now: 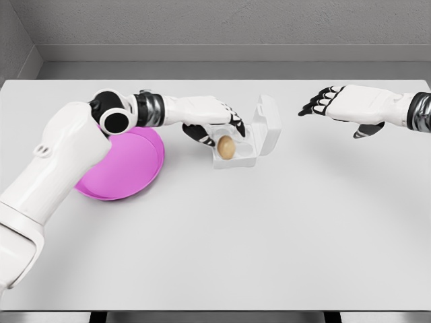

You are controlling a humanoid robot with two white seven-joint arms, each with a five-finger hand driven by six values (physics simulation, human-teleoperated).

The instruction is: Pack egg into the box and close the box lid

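A round, shallow magenta plate [131, 168] lies on the white table [269, 235], partly under the left forearm. The left hand [209, 118] reaches rightward with fingers loosely spread and holding nothing. Just below its fingertips the tan egg [226, 147] sits inside the small white plastic box [237, 153], whose hinged lid [268, 124] stands open beyond the fingertips. Well to the right, the right hand [347, 104] hovers with fingers relaxed, empty.
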